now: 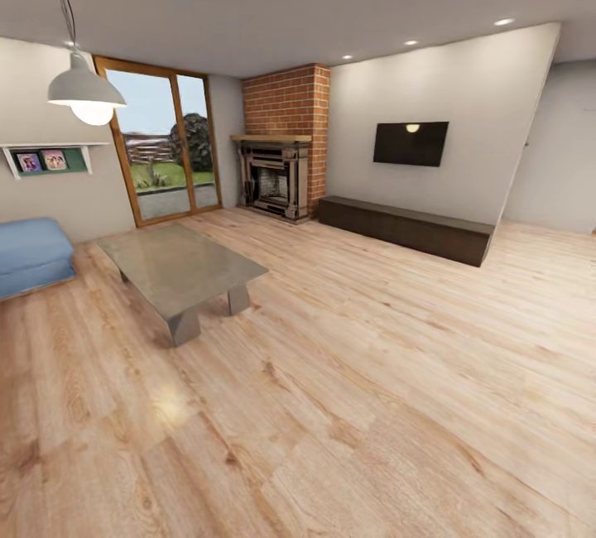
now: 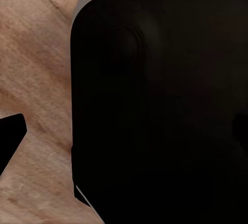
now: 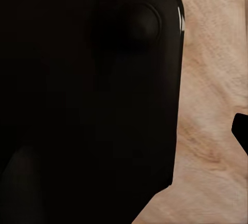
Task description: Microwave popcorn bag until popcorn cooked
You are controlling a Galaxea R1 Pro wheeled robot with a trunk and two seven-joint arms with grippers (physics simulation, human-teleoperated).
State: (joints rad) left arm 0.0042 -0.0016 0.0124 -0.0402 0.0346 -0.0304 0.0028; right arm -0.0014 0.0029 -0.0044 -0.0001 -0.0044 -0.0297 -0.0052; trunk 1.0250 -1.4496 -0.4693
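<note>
I am in a living room with a light wood floor (image 1: 372,389). The kitchen, the countertop, the popcorn bag and the microwave are out of view. In the left wrist view a black rounded body panel of the robot (image 2: 160,110) hangs over the floor, and a dark fingertip (image 2: 10,136) pokes in at the frame's edge. The right wrist view has the same kind of black panel (image 3: 88,94) and a dark fingertip (image 3: 242,131) at its edge. Neither wrist view lets me judge how the jaws stand.
A low grey coffee table (image 1: 178,269) stands ahead to the left, with a blue sofa (image 1: 31,252) to the left of it. A brick fireplace (image 1: 277,178), a long dark low cabinet (image 1: 406,228) under a wall TV (image 1: 410,143) and a glass door (image 1: 165,141) line the far walls. An opening (image 1: 555,157) lies at far right.
</note>
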